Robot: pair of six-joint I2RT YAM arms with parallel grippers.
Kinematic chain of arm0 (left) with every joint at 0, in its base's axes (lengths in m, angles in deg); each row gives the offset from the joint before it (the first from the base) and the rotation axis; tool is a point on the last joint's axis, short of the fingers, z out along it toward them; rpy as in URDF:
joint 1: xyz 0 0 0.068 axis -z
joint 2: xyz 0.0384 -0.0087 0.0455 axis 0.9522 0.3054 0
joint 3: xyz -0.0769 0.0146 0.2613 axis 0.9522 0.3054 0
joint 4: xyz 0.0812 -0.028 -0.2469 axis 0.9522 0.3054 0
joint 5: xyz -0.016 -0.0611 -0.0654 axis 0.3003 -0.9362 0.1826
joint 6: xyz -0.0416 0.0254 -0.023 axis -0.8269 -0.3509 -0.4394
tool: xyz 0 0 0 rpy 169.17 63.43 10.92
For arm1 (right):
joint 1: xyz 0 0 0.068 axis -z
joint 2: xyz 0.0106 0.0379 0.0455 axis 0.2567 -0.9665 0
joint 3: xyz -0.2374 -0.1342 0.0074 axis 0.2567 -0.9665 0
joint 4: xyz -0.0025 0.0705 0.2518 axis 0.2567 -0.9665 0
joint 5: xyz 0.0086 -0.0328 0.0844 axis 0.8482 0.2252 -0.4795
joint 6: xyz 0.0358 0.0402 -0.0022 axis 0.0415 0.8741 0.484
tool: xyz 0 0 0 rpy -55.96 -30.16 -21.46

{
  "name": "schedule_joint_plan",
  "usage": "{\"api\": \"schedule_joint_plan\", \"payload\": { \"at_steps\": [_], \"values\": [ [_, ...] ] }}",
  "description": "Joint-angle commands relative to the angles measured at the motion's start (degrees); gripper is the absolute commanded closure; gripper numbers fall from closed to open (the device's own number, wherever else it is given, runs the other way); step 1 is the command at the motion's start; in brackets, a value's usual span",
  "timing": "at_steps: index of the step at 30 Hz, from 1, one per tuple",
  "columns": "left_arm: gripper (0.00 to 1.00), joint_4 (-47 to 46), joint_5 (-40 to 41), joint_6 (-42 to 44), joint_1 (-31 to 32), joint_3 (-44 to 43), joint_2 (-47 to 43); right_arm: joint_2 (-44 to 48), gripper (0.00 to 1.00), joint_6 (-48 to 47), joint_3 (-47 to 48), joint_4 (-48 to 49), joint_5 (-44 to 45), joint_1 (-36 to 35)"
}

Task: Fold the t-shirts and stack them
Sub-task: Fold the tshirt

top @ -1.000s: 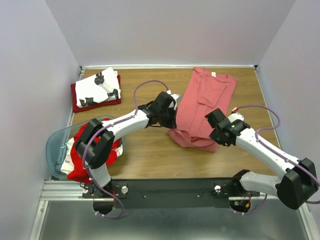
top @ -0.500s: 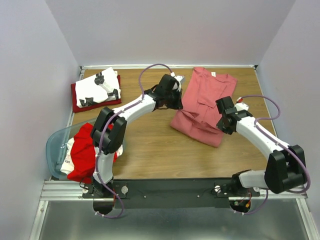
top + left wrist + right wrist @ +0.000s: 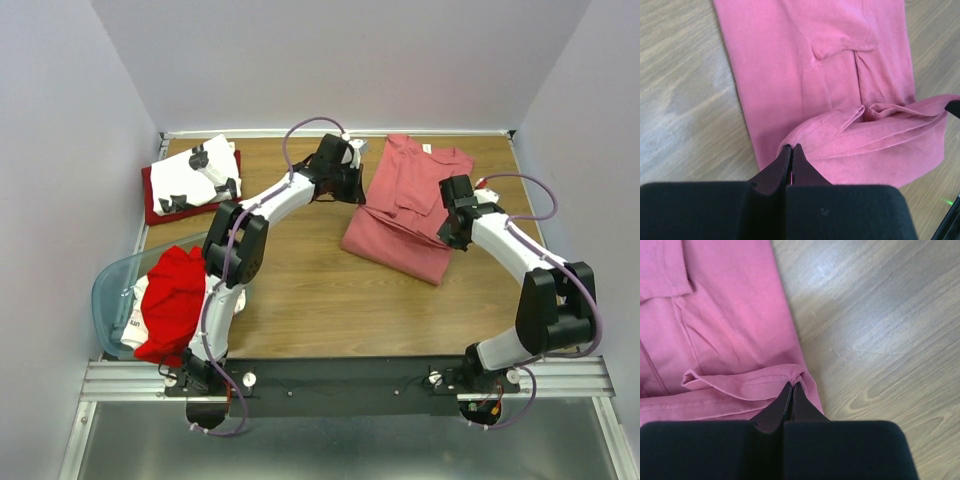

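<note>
Reading from the left: a tub (image 3: 106, 290) at the near-left bench (image 3: 300, 300) edge holds a red shirt (image 3: 170, 300), unfolded. At the far-left corner a folded white shirt (image 3: 185, 178) lies on a dark red shirt (image 3: 152, 208). The pink shirt (image 3: 805, 75) lies on the far-right half of the bench, collar toward the far wall, sleeves folded in. The left pincer (image 3: 791, 150) is pressed together on its left hem corner. The right pincer (image 3: 792, 387) is pressed together on the right hem corner. Both corners are raised and doubled over the body.

Caution: each grip holds only a thin edge at the tips.
- Spreading the arms apart would likely pull the hem free.
- Unequal travel would skew the fold.
- Releasing short of the collar would leave an uneven packet, unfit for stacking.
- Dragging the hem low could reopen the tucked sleeves.
</note>
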Motion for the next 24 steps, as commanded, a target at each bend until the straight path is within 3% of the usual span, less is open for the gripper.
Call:
{"api": "schedule_joint_plan", "payload": {
  "at_steps": [1, 12, 24],
  "values": [
    [1.00, 2.72, -3.49, 3.11, -0.26, -5.28, 3.05, -1.71, 1.00, -2.30, 3.41, 1.56, -0.63, 0.99],
    [1.00, 5.80, -4.11, 1.80, -0.78, -14.42, 10.17, -6.64, 0.99, -3.27, 7.28, 1.91, -0.81, 2.66],
    [1.00, 3.42, -1.82, -0.76, -2.01, -11.52, 7.98, -3.47, 0.99, -2.57, 5.87, 1.91, 0.77, 2.92]
  ]
}}
